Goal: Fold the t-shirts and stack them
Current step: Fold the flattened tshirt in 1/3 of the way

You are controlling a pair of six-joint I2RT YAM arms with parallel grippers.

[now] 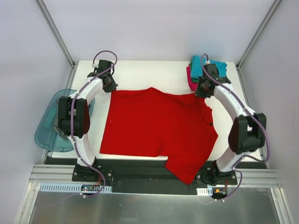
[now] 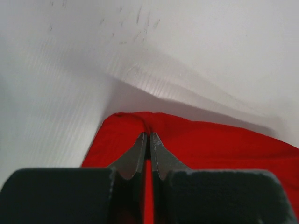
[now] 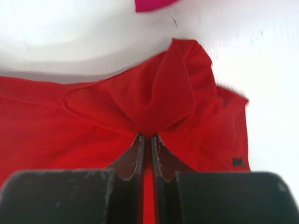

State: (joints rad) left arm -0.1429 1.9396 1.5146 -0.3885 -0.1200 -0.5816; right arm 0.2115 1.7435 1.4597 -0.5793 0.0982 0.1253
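Observation:
The large red t-shirt (image 1: 156, 128) lies spread over the middle of the white table, its lower right part hanging over the front edge. My left gripper (image 1: 111, 87) is shut on its far left corner; in the left wrist view the jaws (image 2: 148, 137) pinch the red cloth (image 2: 210, 144). My right gripper (image 1: 202, 92) is shut on the far right corner; in the right wrist view the jaws (image 3: 145, 138) hold a bunched fold of red cloth (image 3: 173, 93). Folded teal (image 1: 212, 67) and magenta (image 1: 191, 80) shirts are stacked at the back right.
A translucent blue plastic tub (image 1: 49, 123) sits off the table's left edge beside my left arm. The table (image 1: 149, 72) is bounded by white walls behind and at the sides. A pink corner (image 3: 152, 3) of the stack shows in the right wrist view.

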